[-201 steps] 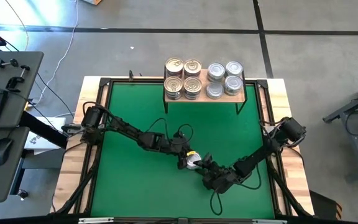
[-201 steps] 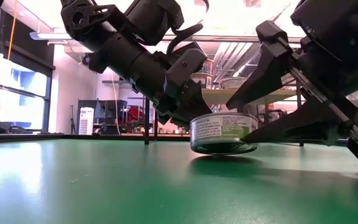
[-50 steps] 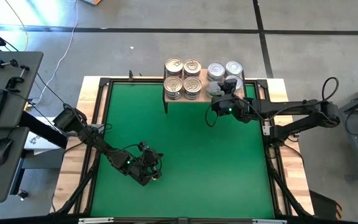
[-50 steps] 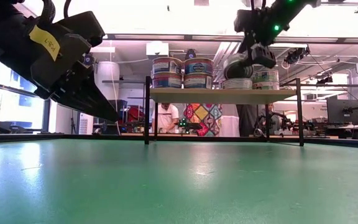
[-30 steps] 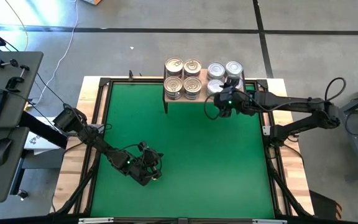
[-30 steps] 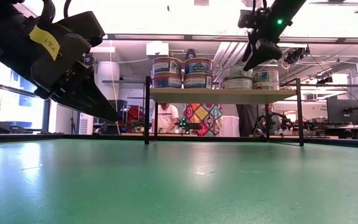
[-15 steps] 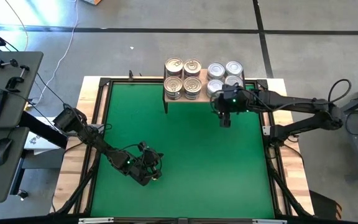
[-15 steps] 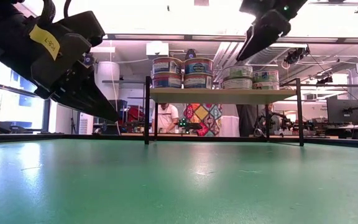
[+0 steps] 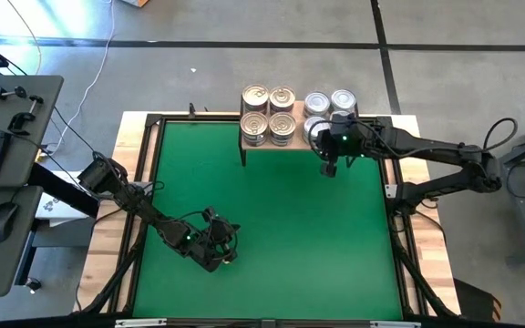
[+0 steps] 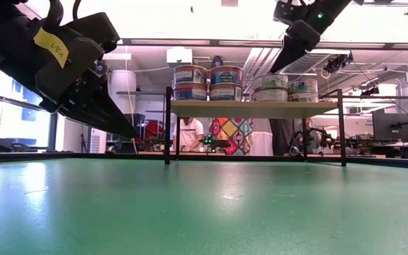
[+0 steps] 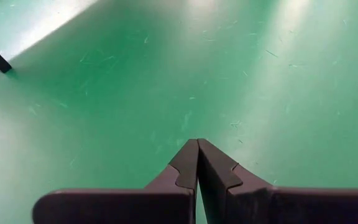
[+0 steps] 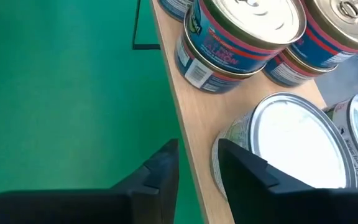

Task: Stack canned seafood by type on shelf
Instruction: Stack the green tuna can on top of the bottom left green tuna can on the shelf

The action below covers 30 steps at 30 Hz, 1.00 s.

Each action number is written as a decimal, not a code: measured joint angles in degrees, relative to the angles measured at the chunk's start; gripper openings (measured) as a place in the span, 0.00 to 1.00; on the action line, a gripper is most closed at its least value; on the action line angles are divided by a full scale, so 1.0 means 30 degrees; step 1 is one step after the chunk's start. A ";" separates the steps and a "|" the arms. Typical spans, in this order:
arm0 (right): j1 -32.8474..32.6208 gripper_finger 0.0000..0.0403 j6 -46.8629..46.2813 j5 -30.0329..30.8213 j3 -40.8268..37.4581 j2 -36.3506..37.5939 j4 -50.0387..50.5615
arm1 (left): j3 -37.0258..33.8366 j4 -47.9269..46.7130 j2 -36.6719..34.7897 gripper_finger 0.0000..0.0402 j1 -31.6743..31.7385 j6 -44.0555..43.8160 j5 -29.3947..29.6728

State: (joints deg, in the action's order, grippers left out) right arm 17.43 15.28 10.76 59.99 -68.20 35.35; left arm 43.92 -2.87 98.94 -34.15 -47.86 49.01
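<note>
The shelf [image 9: 299,120] stands at the mat's far edge. On it the canned seafood sits in stacks: gold-lidded tins [image 9: 268,114] on the left, silver-lidded tins [image 9: 322,107] on the right, each bottom tin resting on the board [image 10: 253,108]. My right gripper [image 9: 328,169] hangs just on the near side of the silver tins, above shelf height [image 10: 283,57]. It is open by a narrow gap [image 12: 199,163] and holds nothing. My left gripper [image 9: 227,256] is shut and empty [image 11: 197,155], low over the mat near the front left.
The green mat [image 9: 272,210] lies bare between the shelf and the left arm. The shelf's thin black legs [image 10: 167,126] stand at the mat's far edge. A black frame [image 9: 144,182] borders the mat. A person [image 10: 188,134] shows in the room behind the shelf.
My right gripper has risen and moved from the middle of the mat to the silver tins at the far edge and has rolled at the wrist. The tins on the shelf have stayed where they were.
</note>
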 joint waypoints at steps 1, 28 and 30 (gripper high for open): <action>0.0000 0.25 -0.0014 -0.0017 0.0000 0.0000 0.0000 | 0.0000 0.0000 0.0000 0.00 0.0000 0.0000 0.0000; 0.0838 0.22 -0.0236 0.1617 -0.0007 -0.0058 0.0160 | 0.0000 0.0073 0.0000 0.00 -0.0001 -0.0015 0.0000; 0.0734 0.22 -0.0210 0.1337 -0.0007 -0.0058 0.0160 | 0.0000 0.0073 0.0000 0.00 0.0000 -0.0015 0.0000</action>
State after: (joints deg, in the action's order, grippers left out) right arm 19.63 14.65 14.78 59.96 -68.38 35.83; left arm 43.92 -2.66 98.94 -34.15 -47.90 49.01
